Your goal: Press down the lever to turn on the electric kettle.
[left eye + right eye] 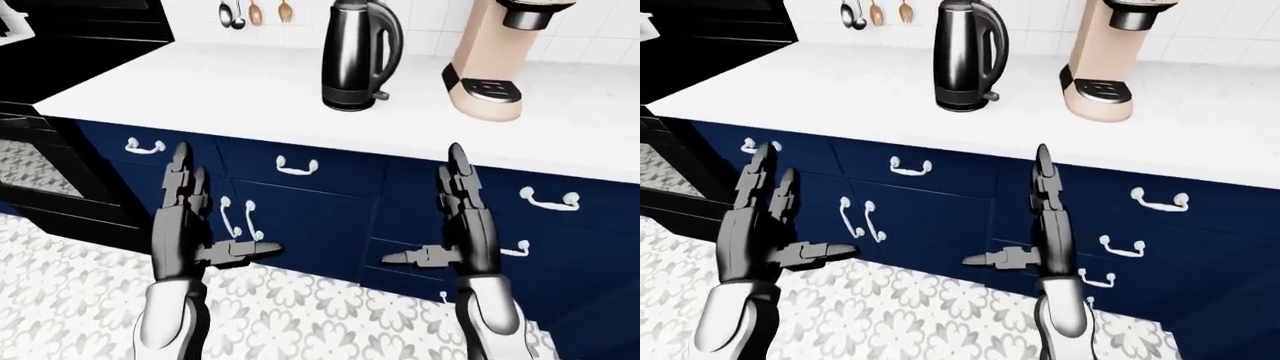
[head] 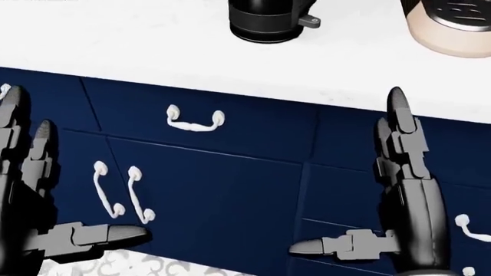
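**Both hands raised and empty, kettle not yet reached**

Nearest to us in the left-eye view, the left hand (image 1: pixel 190 225) and the right hand (image 1: pixel 462 225) are held up with fingers spread straight and thumbs pointing inward; neither holds anything. Beyond them stands the navy cabinet front (image 1: pixel 310 217) with its white pulls, and below it the patterned floor (image 1: pixel 80 300). Further on lies the white desk (image 1: pixel 200 90), carrying the black electric kettle (image 1: pixel 358 52) upright near the wall, just left of a beige coffee machine (image 1: pixel 495 60). The kettle's lever (image 2: pixel 310 22) shows in the head view as a small grey tab projecting rightward from the base. We judge the approach unfinished. To press well, we would close in on the desk, bring the right hand above the tab, and push one fingertip straight down without nudging the kettle body.
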{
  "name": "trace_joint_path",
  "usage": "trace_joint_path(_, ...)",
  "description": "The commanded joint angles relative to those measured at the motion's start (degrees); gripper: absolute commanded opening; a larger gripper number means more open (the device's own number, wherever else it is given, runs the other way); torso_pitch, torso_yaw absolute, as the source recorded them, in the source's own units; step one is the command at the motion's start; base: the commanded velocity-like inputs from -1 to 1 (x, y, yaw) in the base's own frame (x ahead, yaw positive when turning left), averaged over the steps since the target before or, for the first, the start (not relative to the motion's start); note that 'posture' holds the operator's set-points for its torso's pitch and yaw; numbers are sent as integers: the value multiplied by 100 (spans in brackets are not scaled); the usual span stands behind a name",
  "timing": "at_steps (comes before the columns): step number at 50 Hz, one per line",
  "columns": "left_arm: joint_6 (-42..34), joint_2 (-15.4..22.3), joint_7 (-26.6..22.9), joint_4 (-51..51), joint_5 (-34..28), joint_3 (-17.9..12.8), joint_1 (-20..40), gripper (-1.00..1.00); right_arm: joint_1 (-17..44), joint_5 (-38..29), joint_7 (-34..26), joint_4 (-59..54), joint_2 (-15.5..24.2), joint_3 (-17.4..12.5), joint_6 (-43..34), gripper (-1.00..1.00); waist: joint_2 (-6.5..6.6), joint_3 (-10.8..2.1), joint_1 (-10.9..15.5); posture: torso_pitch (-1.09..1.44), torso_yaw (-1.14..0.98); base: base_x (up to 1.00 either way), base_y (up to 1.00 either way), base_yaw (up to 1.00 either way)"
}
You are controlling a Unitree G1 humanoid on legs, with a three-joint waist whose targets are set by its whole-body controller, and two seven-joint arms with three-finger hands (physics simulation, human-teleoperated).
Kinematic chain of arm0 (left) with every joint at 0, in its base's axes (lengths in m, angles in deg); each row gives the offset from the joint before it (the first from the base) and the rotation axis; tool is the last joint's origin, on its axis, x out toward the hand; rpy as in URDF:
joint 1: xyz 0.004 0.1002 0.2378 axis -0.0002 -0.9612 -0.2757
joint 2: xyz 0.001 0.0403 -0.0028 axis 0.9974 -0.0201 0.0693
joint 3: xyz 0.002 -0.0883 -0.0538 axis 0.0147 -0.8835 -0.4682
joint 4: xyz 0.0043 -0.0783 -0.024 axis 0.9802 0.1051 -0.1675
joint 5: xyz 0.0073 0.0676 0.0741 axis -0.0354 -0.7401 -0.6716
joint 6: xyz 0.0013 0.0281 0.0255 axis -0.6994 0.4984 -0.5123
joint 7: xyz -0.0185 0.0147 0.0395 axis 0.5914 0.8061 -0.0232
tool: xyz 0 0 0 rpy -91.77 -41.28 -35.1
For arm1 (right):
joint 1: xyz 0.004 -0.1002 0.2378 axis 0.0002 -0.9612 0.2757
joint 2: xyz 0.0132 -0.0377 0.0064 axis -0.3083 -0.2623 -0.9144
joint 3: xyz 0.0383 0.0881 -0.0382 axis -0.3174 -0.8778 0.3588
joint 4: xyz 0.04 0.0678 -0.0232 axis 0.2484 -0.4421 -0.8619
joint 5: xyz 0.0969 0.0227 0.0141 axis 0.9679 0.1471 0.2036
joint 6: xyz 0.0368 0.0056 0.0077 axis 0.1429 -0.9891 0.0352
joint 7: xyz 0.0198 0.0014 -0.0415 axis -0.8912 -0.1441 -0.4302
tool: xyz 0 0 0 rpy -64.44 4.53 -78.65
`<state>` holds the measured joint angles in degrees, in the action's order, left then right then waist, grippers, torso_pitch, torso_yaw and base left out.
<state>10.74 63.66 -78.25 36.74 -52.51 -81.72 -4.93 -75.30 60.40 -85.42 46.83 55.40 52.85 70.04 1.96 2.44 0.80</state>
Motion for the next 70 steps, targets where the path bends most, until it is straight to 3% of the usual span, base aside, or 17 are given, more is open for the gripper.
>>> trace_joint_path(1, 292, -7, -47, -235, 19, 75, 66, 100, 129, 8, 45, 291, 34, -73, 214, 100, -9, -72, -23, 0, 0, 12, 0, 0)
trace_joint_path(7, 74, 19, -15, -341, 38, 54, 188, 100, 140, 7, 49, 275, 38, -80, 226, 100, -709, -185, -21, 0, 0, 13, 0, 0)
trace_joint_path(8, 268, -4, -44, -248, 23, 72, 86, 100, 132, 3, 49, 289, 36, -75, 222, 100, -412, -101, -97, 0, 0, 13, 0, 0)
trace_joint_path(16, 308, -13, -47, -260, 20, 83, 62, 100, 116, 9, 45, 349, 33, -78, 191, 100, -173, -12, -94, 0, 0, 13, 0, 0)
trace_joint_path(20, 271, -13, -38, -311, 26, 83, 62, 100, 124, 14, 42, 332, 38, -89, 203, 100, 422, -186, -98, 0, 0, 13, 0, 0)
trace_joint_path(21, 272, -15, -38, -320, 24, 85, 54, 100, 110, 15, 40, 378, 37, -89, 172, 100, 110, -94, -31, 0, 0, 13, 0, 0)
trace_joint_path(30, 17, 15, -5, -473, 69, 39, 193, 100, 136, 32, 33, 399, 46, -123, 150, 100, -225, -60, 7, 0, 0, 13, 0, 0)
trace_joint_path(33, 213, -8, -32, -389, 51, 64, 86, 100, 143, 34, 35, 396, 47, -129, 155, 100, -720, -196, -11, 0, 0, 13, 0, 0)
trace_joint_path(34, 203, -7, -30, -397, 54, 61, 91, 100, 143, 47, 32, 393, 46, -134, 163, 100, -420, -100, -88, 0, 0, 13, 0, 0)
trace_joint_path(42, 214, -6, -28, -374, 58, 60, 107, 100, 126, 38, 34, 409, 41, -122, 160, 100, -169, -14, -93, 0, 0, 13, 0, 0)
trace_joint_path(46, 131, 8, -14, -403, 70, 49, 160, 100, 107, 16, 44, 407, 29, -89, 179, 100, 437, -177, -100, 0, 0, 13, 0, 0)
trace_joint_path(47, 219, -4, -26, -363, 62, 62, 111, 100, 126, 27, 41, 372, 36, -104, 196, 100, 119, -87, -28, 0, 0, 13, 0, 0)
trace_joint_path(56, 151, 7, -9, -367, 71, 68, 155, 100, 109, 33, 36, 364, 32, -89, 204, 100, -224, -62, 10, 0, 0, 14, 0, 0)
trace_joint_path(59, 254, -4, -25, -311, 64, 76, 104, 100, 117, 20, 39, 365, 36, -88, 192, 100, -722, -207, -11, 0, 0, 14, 0, 0)
trace_joint_path(60, 282, -7, -30, -304, 63, 76, 84, 100, 109, 19, 37, 400, 36, -86, 165, 100, -408, -99, -85, 0, 0, 15, 0, 0)
trace_joint_path(64, 255, -6, -28, -337, 62, 76, 82, 100, 125, 15, 44, 376, 36, -92, 180, 100, -418, -104, -83, 0, 0, 15, 0, 0)
trace_joint_path(70, 153, 5, -14, -408, 74, 62, 122, 100, 115, 16, 41, 398, 36, -94, 174, 100, 47, -30, -114, 0, 0, 15, 0, 0)
